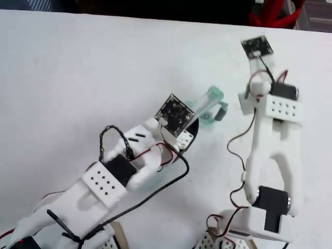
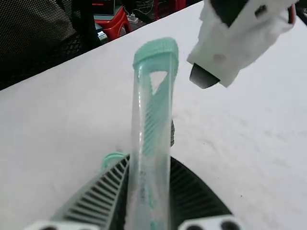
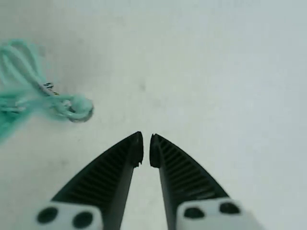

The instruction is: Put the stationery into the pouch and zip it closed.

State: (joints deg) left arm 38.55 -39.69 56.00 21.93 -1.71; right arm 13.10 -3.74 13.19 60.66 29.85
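Observation:
A clear pouch [image 2: 152,120] with a teal zipper edge [image 2: 156,50] stands up on its narrow side from my left gripper [image 2: 148,165], which is shut on it. In the high view the pouch [image 1: 206,104] sticks out past the left wrist toward the right arm. My right gripper [image 3: 146,148] hovers over the bare table, shut with nothing between its fingers. A teal cord [image 3: 24,81] with a small metal pull [image 3: 79,114] lies on the table just beside it. From the left wrist, the right gripper's dark tip [image 2: 205,79] hangs close to the pouch's far end.
The white table [image 1: 78,78] stretches wide to the left and back. Red chair legs [image 1: 272,13] and dark floor sit beyond the far edge. Loose wires [image 1: 236,155] hang along both arms.

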